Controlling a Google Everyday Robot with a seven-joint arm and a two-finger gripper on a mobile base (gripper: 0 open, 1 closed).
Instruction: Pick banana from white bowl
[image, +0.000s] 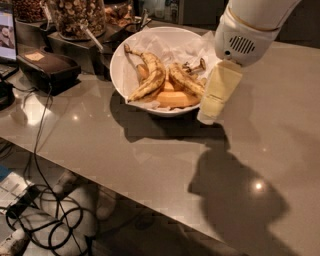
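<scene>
My wrist housing (250, 25) is glossy white, with a dark slotted vent and a gold seam. My gripper (211, 109), pale cream and blocky, hangs just beside the white bowl (118, 75).

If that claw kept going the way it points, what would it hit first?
Likely the grey table just outside the rim of the white bowl; the gripper points down beside it, though depth is unclear.

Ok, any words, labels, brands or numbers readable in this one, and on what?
None can be read.
Tan label on the black box: too blurred.
Laptop screen: a picture, no legible words.
Gripper, at the right rim of the white bowl: no markings visible.
</scene>
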